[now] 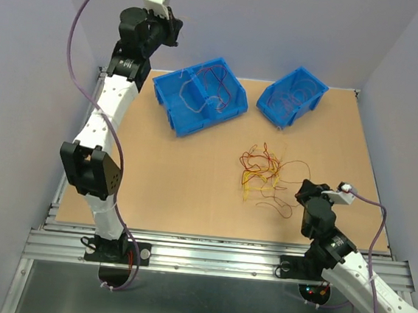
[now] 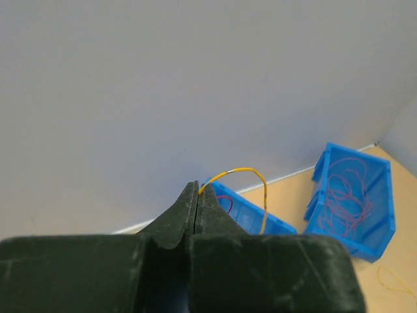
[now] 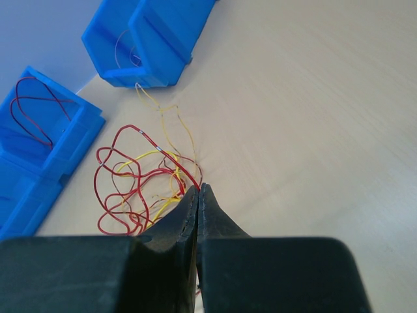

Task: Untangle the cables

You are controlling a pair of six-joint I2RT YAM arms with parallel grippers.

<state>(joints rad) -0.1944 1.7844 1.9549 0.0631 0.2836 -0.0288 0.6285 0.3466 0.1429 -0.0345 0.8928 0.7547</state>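
Note:
A loose tangle of red and yellow cables point(image 1: 265, 173) lies on the wooden table right of centre. My right gripper point(image 1: 304, 186) sits at its near right edge. In the right wrist view this gripper point(image 3: 199, 188) is shut on a red cable point(image 3: 166, 151) that runs from the tangle point(image 3: 133, 189) into the jaw tips. My left gripper point(image 1: 173, 32) is raised high at the back left, above the table's far edge. In the left wrist view it point(image 2: 197, 189) is shut on a single yellow-orange cable point(image 2: 251, 172) that arcs up from the tips and hangs down.
Two blue bins stand at the back: a larger divided one point(image 1: 177, 88) and a smaller one point(image 1: 272, 103), each with thin wires inside. Grey walls close in the table on three sides. An aluminium rail point(image 1: 214, 257) runs along the near edge.

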